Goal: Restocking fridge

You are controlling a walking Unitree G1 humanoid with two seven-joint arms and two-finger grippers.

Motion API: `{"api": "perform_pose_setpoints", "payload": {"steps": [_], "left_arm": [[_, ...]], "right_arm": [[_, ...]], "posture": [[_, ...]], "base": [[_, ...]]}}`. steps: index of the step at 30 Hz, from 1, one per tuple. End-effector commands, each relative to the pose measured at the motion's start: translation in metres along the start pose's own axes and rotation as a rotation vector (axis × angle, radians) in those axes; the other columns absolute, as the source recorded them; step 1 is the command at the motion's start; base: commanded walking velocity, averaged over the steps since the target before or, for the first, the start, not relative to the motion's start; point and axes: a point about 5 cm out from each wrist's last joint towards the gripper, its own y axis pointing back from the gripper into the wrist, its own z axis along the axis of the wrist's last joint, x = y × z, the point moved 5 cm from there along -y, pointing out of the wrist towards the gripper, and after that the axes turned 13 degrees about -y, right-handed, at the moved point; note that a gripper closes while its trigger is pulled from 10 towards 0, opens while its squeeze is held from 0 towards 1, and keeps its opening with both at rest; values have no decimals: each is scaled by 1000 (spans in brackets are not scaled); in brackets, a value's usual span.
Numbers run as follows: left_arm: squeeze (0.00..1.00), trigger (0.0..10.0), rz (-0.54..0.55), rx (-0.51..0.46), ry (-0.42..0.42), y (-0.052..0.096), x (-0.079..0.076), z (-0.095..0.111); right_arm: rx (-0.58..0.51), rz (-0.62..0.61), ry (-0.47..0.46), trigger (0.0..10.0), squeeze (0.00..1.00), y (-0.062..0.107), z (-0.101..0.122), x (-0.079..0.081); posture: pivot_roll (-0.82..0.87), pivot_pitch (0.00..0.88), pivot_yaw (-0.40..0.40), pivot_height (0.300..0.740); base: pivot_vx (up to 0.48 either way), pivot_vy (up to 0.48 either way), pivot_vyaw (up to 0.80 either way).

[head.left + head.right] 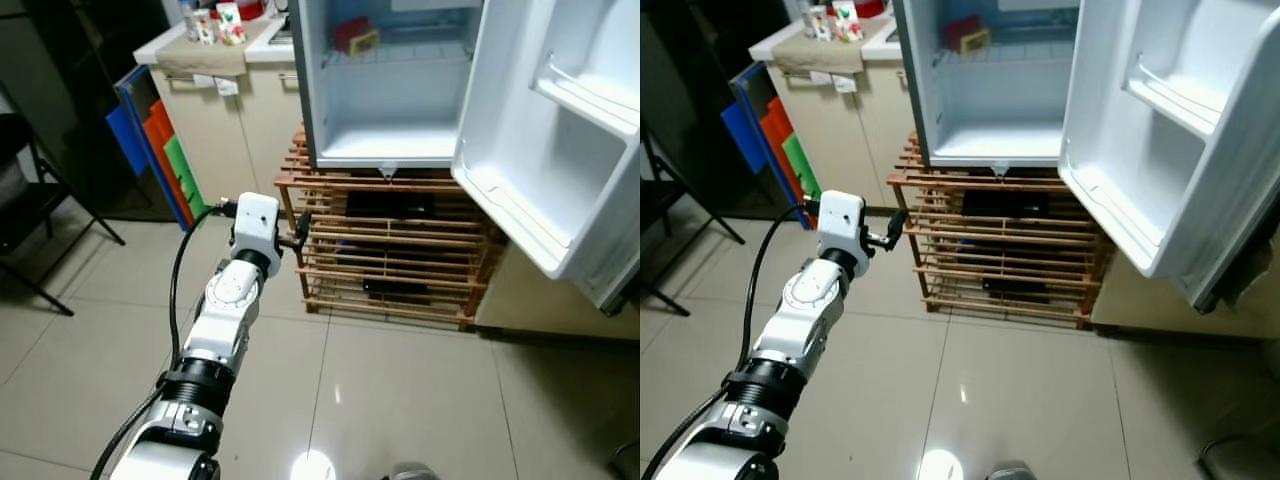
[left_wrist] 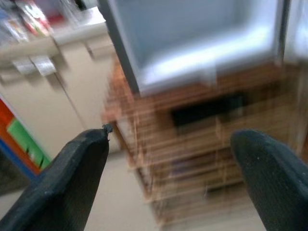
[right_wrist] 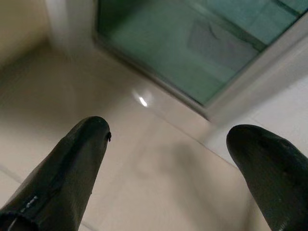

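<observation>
The fridge (image 1: pixel 400 110) stands open on its wooden rack (image 1: pixel 390 250), nearly bare, a red item (image 1: pixel 355 35) on its shelf; my left pincer (image 2: pixel 168 159) reaches toward it spread and empty; I judge stock must be fetched next; my right pincer (image 3: pixel 163 163) hangs spread over the floor.

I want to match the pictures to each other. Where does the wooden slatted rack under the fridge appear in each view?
Left eye view: the wooden rack is at centre, under the open fridge, right of the raised left claw.
Right eye view: centre, slightly right, again below the fridge.
Left wrist view: blurred, centre and lower middle, seen between the two black fingers.
Right wrist view: not in it; it faces pale floor.
Shared landmark: the fridge's white bottom edge.
</observation>
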Motion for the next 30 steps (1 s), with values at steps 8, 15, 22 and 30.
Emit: {"api": "perform_pose_setpoints", "payload": {"steps": [8,15,22,30], "left_arm": [[0,10000,-83,449,-125,38,-23,-113],[0,10000,-122,365,-268,23,-35,-91],[0,10000,-110,352,-244,18,-36,-84],[0,10000,-124,468,-339,32,-33,-110]], "right_arm": [[-257,244,-165,10000,0,18,75,46],[-458,489,-211,10000,0,57,138,98],[-483,807,-248,10000,0,115,160,157],[-210,1363,-144,10000,0,214,125,215]], "posture": [[-320,0,155,740],[-332,0,171,740],[-316,0,157,740],[-323,0,144,740]], "base": [[0,0,0],[0,0,0],[0,0,0],[0,0,0]]}}
